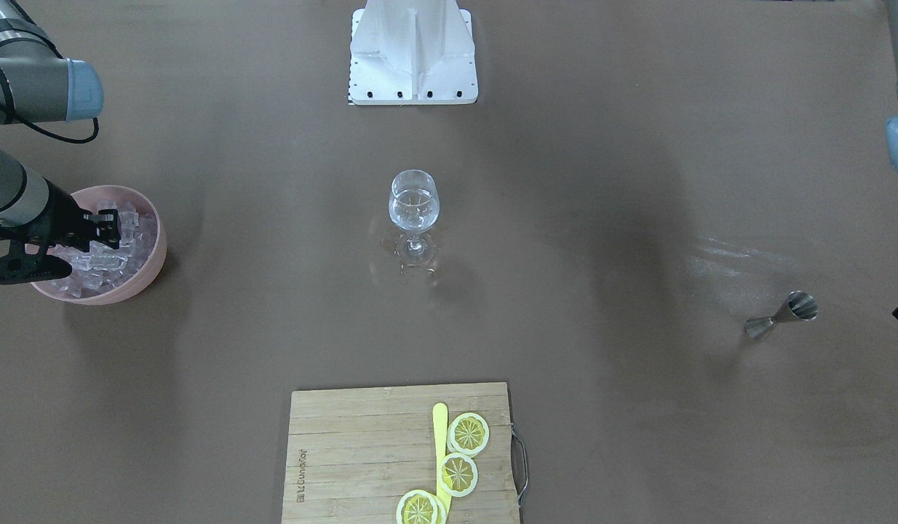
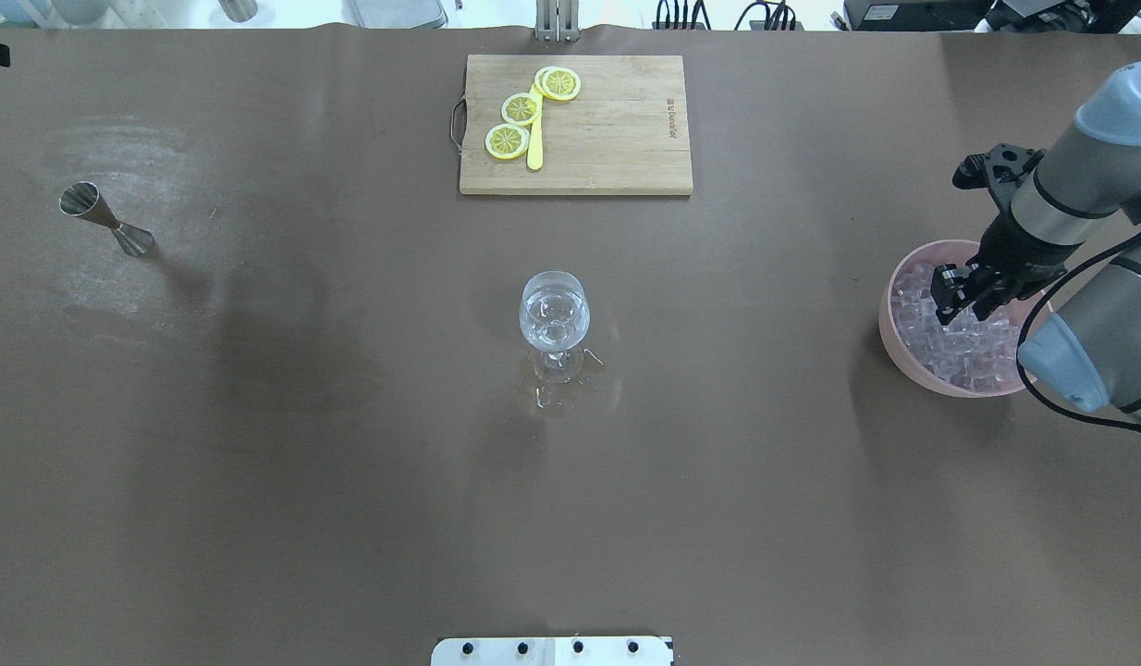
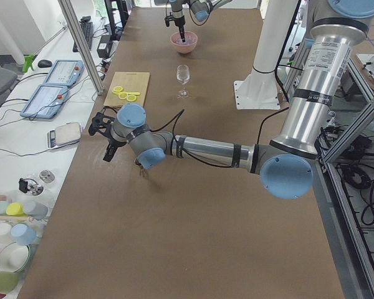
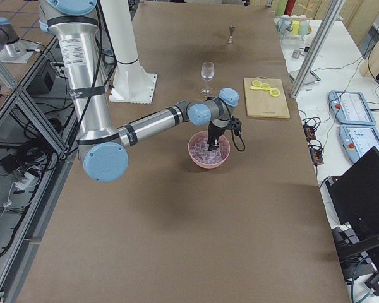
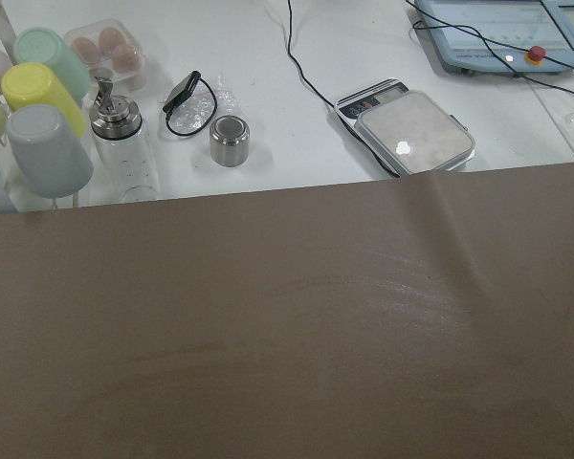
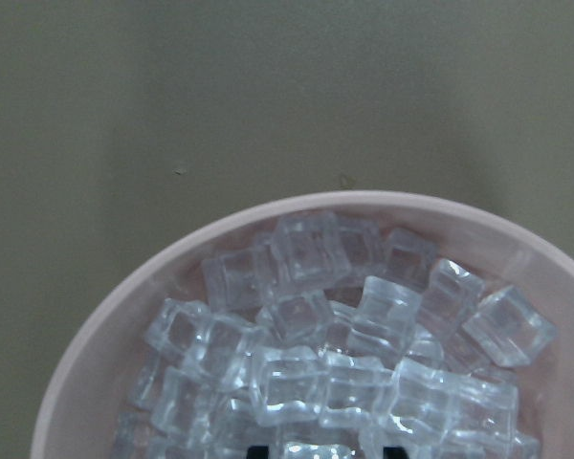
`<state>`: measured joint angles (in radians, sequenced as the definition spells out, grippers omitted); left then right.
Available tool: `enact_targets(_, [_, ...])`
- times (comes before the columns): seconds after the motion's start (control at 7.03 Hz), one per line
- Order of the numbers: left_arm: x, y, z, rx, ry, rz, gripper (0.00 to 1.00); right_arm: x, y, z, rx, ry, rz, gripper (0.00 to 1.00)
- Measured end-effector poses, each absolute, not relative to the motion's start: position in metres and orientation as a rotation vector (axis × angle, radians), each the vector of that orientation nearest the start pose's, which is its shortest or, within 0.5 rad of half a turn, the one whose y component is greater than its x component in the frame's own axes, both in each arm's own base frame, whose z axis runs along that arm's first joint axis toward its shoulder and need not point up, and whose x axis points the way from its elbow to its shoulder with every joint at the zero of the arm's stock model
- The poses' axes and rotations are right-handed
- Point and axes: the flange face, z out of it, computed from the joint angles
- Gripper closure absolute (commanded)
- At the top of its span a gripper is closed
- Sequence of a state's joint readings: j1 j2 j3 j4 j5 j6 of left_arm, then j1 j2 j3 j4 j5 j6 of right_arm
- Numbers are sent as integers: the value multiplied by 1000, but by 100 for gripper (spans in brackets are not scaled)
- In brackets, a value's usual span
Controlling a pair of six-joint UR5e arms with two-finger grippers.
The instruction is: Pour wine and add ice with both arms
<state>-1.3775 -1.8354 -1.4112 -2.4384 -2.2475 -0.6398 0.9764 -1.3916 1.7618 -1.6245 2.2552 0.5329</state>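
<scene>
Two fingertips of the right gripper [image 2: 964,301] stand spread just above the ice [image 6: 344,363], which is heaped in the pink bowl [image 2: 888,319] at the table's right end. They are judged to be poised to take a cube for the stemmed glass [image 2: 553,310] mid-table. Left gripper [image 3: 108,154] hangs near the jigger [image 2: 108,222]; its jaws are wide open.

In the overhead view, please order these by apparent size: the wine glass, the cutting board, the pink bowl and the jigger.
1. Wooden cutting board
2. Pink bowl
3. Wine glass
4. Steel jigger, which is close to the glass in length but clearly slimmer.
</scene>
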Motion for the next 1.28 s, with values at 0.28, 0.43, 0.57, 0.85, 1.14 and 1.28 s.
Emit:
enact_targets(0.28, [49,-622,494,603,942,-71,2,-254,-502,485,-113,-733,-160,45])
enact_targets(0.43, [48,-622,495,603,942,-71,2,-254,-501,487,-118,-732,-158,81])
enact_targets(0.57, [47,-621,494,605,943,-71,2,-254,-501,488,-121,-733,-157,100])
enact_targets(0.85, [44,-617,491,614,945,-70,1,-254,-500,487,-122,-736,-158,100])
enact_targets(1.14, [42,-616,487,620,949,-69,2,-254,-500,481,-116,-748,-162,100])
enact_targets(1.28, [42,-615,487,620,950,-69,2,-251,-500,468,-102,-767,-164,100])
